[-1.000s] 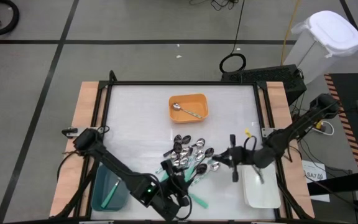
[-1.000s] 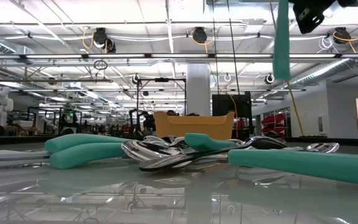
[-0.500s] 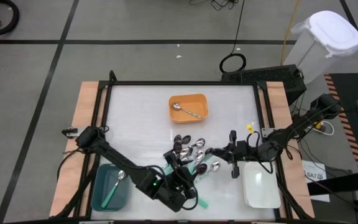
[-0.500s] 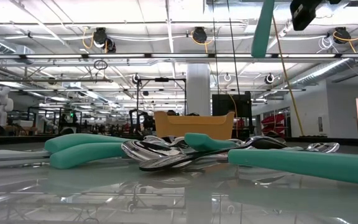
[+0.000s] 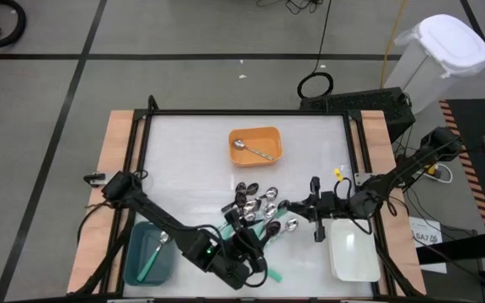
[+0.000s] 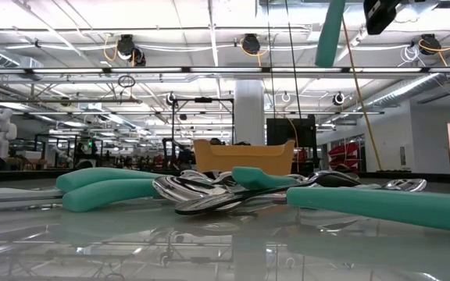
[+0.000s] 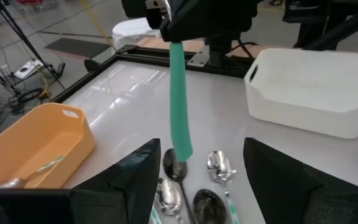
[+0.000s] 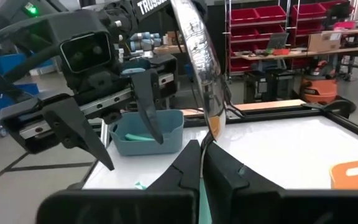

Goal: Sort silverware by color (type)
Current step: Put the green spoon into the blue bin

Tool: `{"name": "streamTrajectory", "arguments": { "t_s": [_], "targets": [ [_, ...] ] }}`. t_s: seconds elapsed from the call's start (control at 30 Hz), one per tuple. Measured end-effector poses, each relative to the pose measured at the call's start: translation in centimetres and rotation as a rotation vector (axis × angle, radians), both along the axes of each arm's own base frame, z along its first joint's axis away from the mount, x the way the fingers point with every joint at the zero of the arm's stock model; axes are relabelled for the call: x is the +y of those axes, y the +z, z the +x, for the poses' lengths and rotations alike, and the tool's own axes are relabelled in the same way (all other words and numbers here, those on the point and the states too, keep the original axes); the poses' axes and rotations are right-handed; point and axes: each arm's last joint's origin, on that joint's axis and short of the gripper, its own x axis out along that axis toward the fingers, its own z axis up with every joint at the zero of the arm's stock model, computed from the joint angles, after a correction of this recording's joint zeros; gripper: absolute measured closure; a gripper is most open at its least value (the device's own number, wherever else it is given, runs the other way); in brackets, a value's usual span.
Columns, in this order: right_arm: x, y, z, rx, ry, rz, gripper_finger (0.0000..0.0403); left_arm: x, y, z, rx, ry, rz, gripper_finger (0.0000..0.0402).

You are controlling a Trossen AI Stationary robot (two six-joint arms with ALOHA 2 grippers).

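Observation:
A pile of spoons [image 5: 258, 210], silver, black and teal-handled, lies on the white table top near its middle. My right gripper [image 8: 202, 149] is level, just right of the pile, shut on a teal-handled spoon [image 7: 179, 106] held above the table. My left gripper [image 7: 197, 180] is open at the pile's near side and faces that spoon with nothing between its fingers. One teal-handled spoon lies in the teal tray [image 5: 138, 268], and one silver spoon lies in the orange tray [image 5: 273, 135]. My right gripper pinches the spoon between its two fingers at the neck [image 8: 212, 127], just below the silver bowl [image 8: 197, 56]. The fingers come level from the table's right and lie across the spoon. The bowl points up and the teal handle [image 6: 330, 31] hangs slanting below, clear of the table.
A white tray [image 5: 354, 252] stands at the near right, beside my right arm. The orange tray is at the far middle and the teal tray at the near left, under my left arm. A black frame [image 5: 247, 112] rims the table.
My right gripper has tipped, and the held spoon's teal handle, which hung straight down, now slants. My left arm has shifted a little off the teal tray, uncovering the bowl of the spoon in it.

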Motion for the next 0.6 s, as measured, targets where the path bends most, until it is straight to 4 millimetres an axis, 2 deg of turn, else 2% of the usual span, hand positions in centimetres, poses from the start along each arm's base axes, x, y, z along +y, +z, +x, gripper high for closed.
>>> {"name": "streamTrajectory", "arguments": {
  "t_s": [0.13,0.37,0.6],
  "targets": [
    [0.0,0.0,0.0,-0.004,0.001,0.003,0.04,-0.2,-0.4,0.2,-0.018,0.012,-0.014,0.0172],
    [0.0,0.1,0.0,-0.011,0.002,0.011,0.04,-0.7,-2.7,1.6,-0.043,0.106,0.17,0.0172],
    [0.0,0.1,0.0,-0.011,0.0,0.008,0.0399,-0.6,-4.9,2.8,-0.03,0.155,0.262,0.0172]
  ]
}}
